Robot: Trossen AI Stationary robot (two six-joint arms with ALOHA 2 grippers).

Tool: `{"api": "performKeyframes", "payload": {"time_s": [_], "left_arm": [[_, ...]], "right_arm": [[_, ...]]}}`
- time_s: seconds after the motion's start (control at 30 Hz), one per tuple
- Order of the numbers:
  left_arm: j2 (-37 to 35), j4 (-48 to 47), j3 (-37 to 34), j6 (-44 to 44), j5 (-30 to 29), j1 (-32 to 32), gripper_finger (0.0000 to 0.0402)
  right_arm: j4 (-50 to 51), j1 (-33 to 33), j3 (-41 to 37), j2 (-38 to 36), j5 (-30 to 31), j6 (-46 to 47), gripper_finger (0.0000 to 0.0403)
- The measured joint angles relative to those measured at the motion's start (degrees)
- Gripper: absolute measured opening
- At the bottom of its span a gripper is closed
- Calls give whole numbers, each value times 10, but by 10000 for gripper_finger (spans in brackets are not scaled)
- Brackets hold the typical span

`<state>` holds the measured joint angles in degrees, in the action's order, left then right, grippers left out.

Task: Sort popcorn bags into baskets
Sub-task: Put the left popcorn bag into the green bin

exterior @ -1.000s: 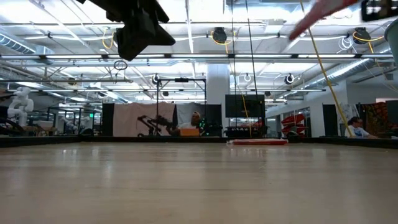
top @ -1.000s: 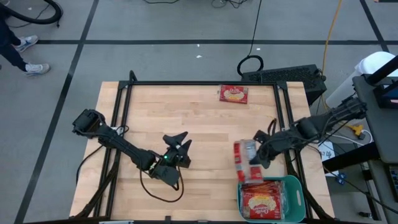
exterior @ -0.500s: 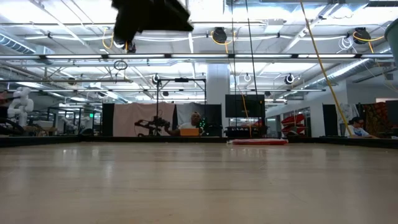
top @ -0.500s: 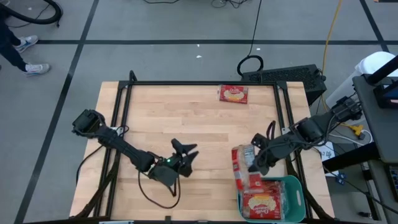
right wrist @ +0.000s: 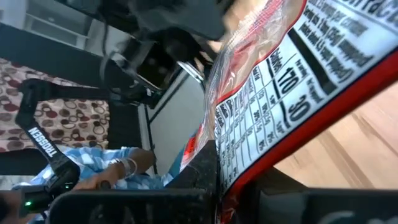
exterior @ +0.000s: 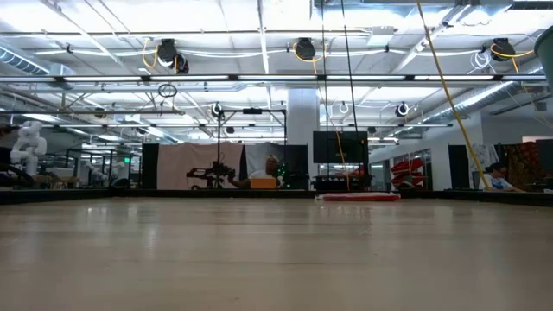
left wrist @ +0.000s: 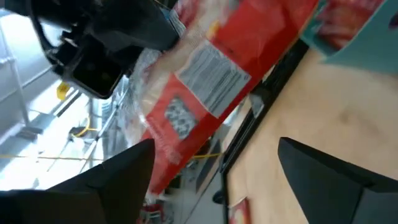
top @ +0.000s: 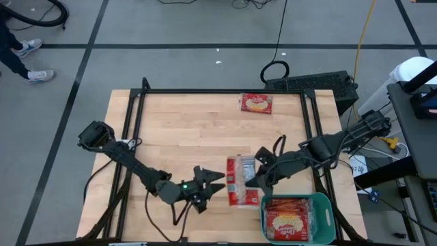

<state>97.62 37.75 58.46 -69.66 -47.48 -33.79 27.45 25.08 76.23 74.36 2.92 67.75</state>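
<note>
A red popcorn bag [top: 239, 180], grey-white label panel up, hangs over the table's near middle with my right gripper [top: 259, 179] shut on it. My left gripper [top: 220, 183] points level at the bag's left edge from the table's left. It is open, with the bag [left wrist: 211, 81] just beyond its fingertips and untouched. The teal basket [top: 323, 217] at the near right corner holds red bags [top: 287, 222]. Another popcorn bag [top: 256, 103] lies flat at the far edge, also seen as a bag [exterior: 357, 197] in the low view. My right gripper pinches the bag between its two fingers at the long edge [right wrist: 219, 163] that faces the table's right. The fingers come from the right, slanting a little down. The bag is lifted clear of the table and lies roughly flat, sticking out leftward from the fingers.
A black frame rail [top: 205, 91] runs around the wooden table top. Bare wood [top: 177, 130] stretches over the left and middle. A black box [top: 314, 83] lies beyond the far right corner, and cables trail from my left arm [top: 130, 160].
My right gripper has carried the bag up and leftward, away from the basket, toward the table's middle; the bag has come to lie flatter. My left gripper has moved rightward and toward the near edge, rising out of the low view and turning level toward the bag.
</note>
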Motion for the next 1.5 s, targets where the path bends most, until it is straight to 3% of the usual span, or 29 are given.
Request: {"api": "performKeyframes", "payload": {"time_s": [0.13, 0.27, 0.37, 0.6, 0.77, 0.9, 1.07, 1.2, 1.5], "left_arm": [[0, 26, 0, -9, 0, 17, 331], [0, 28, 0, -32, 4, 15, 275], [-1, 30, 0, -37, 5, 11, 208], [-1, 21, 0, -31, -30, 3, 26], [-1, -4, 0, 43, -52, 15, 41], [0, -50, 0, 173, -48, 33, 55], [1, -107, -1, 363, 75, 59, 25], [1, -88, -1, 450, 182, 74, 19], [0, -6, -1, 540, 220, 100, 40]], "right_arm": [[-44, -7, 0, 31, -8, -24, 17], [-91, -15, 0, 57, -17, -44, 17], [-129, -18, 0, 69, -17, -63, 18], [-108, -33, -1, 69, -5, -90, 36], [-69, -46, -1, 43, 2, -118, 88], [10, -50, -1, 1, 16, -144, 130], [82, -30, -1, -68, 75, -204, 163], [123, 5, 0, -102, 116, -282, 172], [112, 70, -1, -35, 218, -417, 174]]}}
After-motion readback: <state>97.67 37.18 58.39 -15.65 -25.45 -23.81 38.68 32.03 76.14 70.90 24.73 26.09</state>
